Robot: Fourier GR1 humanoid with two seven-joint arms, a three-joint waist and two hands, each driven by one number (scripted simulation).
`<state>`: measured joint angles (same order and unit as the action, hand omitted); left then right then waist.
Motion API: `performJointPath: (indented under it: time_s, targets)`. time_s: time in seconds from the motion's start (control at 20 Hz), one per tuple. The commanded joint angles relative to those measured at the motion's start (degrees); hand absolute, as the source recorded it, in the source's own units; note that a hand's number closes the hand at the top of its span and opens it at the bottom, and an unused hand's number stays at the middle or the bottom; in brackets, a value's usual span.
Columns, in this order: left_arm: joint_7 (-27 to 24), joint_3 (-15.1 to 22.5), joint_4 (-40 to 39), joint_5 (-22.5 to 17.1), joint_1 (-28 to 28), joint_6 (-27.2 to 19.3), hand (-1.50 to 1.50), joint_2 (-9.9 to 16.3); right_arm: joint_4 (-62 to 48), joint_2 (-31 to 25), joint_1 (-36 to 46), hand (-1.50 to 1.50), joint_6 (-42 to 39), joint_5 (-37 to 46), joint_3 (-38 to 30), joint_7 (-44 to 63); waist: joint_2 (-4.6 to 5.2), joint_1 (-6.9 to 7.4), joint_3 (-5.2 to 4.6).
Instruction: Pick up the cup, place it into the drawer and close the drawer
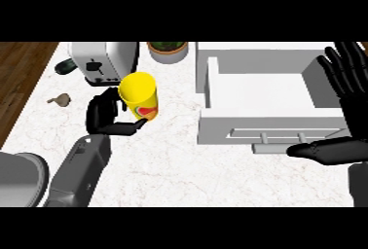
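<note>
A yellow cup (pixel 139 95) with a red and green mark on its side is held tilted above the counter, left of the drawer. My left hand (pixel 106 115) is curled round its lower part, thumb under the base. The white drawer (pixel 263 127) stands pulled open at the right, its inside bare, its handle (pixel 286 136) on the near front. My right hand (pixel 350 80) is open at the view's right edge, fingers up over the drawer's right wall, thumb (pixel 327 150) stretched left near the front panel.
A white toaster (pixel 101 60) stands behind the cup. A potted plant (pixel 168 50) is at the back centre, a dark green item (pixel 65 66) left of the toaster, a small brown object (pixel 61 99) near the counter's left edge, and a grey round vessel (pixel 20 180) at lower left.
</note>
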<state>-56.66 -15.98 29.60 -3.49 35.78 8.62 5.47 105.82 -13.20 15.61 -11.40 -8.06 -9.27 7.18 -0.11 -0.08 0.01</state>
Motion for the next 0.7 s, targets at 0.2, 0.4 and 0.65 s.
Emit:
performJointPath:
  time_s: [0.2, 0.4, 0.65]
  targets:
    - [15.79, 6.13, 16.31, 0.26, 6.76, -2.63, 1.50, -5.04, -0.28, 0.66, -0.89, -1.50, 1.57, 2.48, -0.04, -1.48, -0.53, 1.10, 0.08]
    - [24.63, 10.80, 20.23, -2.48, 13.20, -9.62, 1.50, -5.39, -0.86, 1.86, -0.90, -1.50, 1.60, 2.43, 0.90, -2.12, -0.31, 0.36, 0.05]
    - [33.16, 17.93, 20.47, -5.83, 20.97, -19.90, 1.50, -5.44, 1.00, 0.88, -2.34, -1.50, 0.85, 1.36, -0.51, -2.20, -0.09, -1.19, 0.03]
